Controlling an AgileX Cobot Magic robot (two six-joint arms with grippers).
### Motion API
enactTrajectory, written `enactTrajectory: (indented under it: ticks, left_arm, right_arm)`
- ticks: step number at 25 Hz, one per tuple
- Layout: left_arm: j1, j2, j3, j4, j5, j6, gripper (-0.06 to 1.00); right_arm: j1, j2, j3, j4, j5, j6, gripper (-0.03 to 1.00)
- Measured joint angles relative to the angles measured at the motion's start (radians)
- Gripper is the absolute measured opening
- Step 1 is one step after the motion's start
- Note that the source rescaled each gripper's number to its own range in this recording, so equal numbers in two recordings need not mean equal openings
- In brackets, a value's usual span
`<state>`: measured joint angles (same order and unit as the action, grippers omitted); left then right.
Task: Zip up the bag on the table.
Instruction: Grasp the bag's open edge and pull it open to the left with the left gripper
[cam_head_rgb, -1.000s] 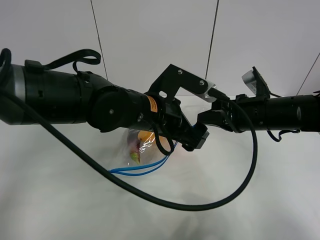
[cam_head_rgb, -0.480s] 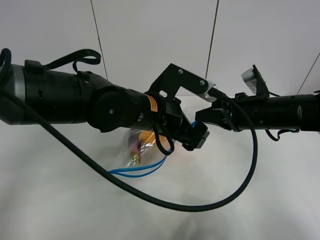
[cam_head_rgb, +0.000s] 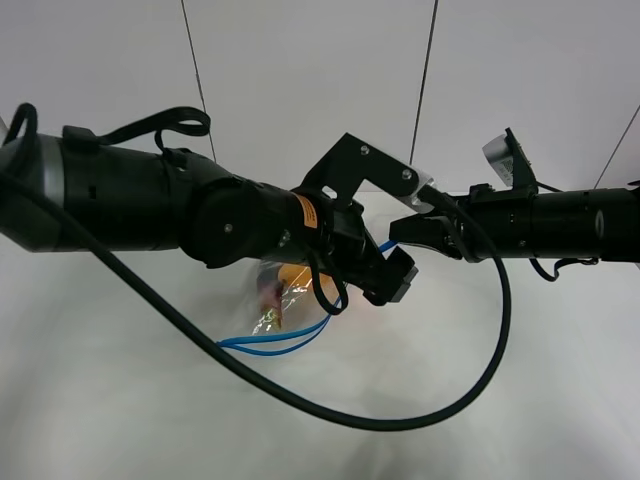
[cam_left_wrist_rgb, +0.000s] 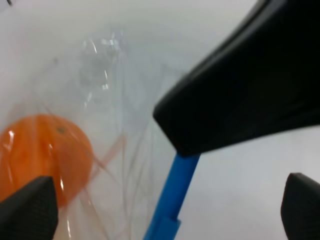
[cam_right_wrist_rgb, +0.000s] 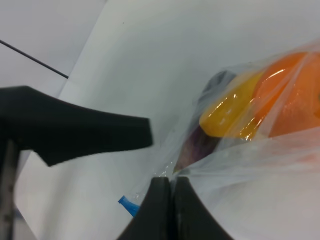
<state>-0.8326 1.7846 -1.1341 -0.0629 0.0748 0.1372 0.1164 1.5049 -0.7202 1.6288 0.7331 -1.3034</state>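
One white desk (cam_head_rgb: 100, 400). Two arms: left arm (cam_head_rgb: 150, 200) and right arm (cam_head_rgb: 560, 225) reach in from opposite sides and meet mid-desk. One bag (cam_head_rgb: 265, 318) under the left wrist, three items inside: orange (cam_right_wrist_rgb: 290, 95), yellow fruit (cam_right_wrist_rgb: 227, 112), purple piece (cam_right_wrist_rgb: 200, 145). Blue zipper strip (cam_left_wrist_rgb: 177, 185) runs diagonally up to right hand (cam_right_wrist_rgb: 167, 182), which is pinched on the bag's plastic edge. Left hand (cam_left_wrist_rgb: 165, 210) has fingers wide apart, straddling the strip.

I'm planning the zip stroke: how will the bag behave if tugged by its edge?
Likely floppy: the bag is thin crinkled film, its blue zipper strip sagging in loops. The orange and yellow fruit inside probably weigh it down and may roll, shifting it.
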Motion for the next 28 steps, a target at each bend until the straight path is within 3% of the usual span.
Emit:
enactTrajectory:
  ticks: [9,15,22,28]
  left_arm:
    - [0.0,0.029,0.0,-0.002,-0.03,0.0,0.99]
    - [0.0,0.029,0.0,-0.001,-0.031,0.015,0.81]
    - [0.0,0.029,-0.001,0.0,-0.025,0.023,0.72]
    - [0.0,0.029,-0.001,0.0,-0.024,0.023,0.52]
  right_arm:
    - [0.0,0.0,0.0,-0.001,-0.018,-0.003,0.0]
    - [0.0,0.0,0.0,-0.001,-0.02,-0.007,0.0]
    - [0.0,0.0,0.0,-0.001,-0.021,-0.011,0.0]
    - [0.0,0.0,0.0,-0.001,-0.022,-0.011,0.0]
